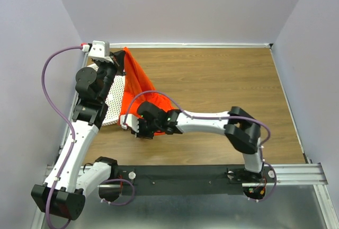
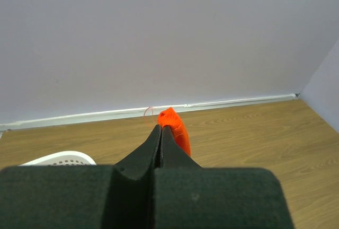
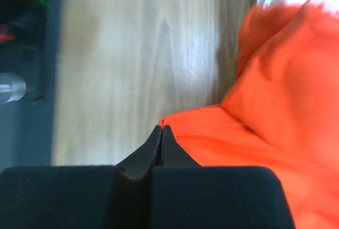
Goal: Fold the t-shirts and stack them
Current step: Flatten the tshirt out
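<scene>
Top external view, reading from the left: the left arm (image 1: 87,112) stretches toward the far-left corner, and the left jaws are clenched on one small tip of the t-shirt (image 1: 139,83), holding it up off the table (image 1: 228,80). On the left wrist camera the fingers (image 2: 149,152) meet with only a nub of orange cloth poking past them. Under that arm sits a white perforated basket (image 1: 114,102), just beside the hanging cloth and partly behind it.

The t-shirt runs as a narrow, gathered band from that high corner down and toward the near side. It is bunched, not spread, and no neck label shows. At its low end the right jaws are shut on a stitched hem, which the right wrist camera shows pinched right at the tips, close above the wood. The right arm (image 1: 209,123) has crossed well over to the left to get there, leaving bare table to the right.

To my eye the folding has not begun; the garment is only being drawn out between two grips.

The weak point looks like the left pinch. So little fabric is caught that a firm pull from the right could slide it free and drop the shirt in a heap. The cloth could also snag the basket rim and drag it along. Because the band is gathered, laying it down as it is would likely leave it twisted.
</scene>
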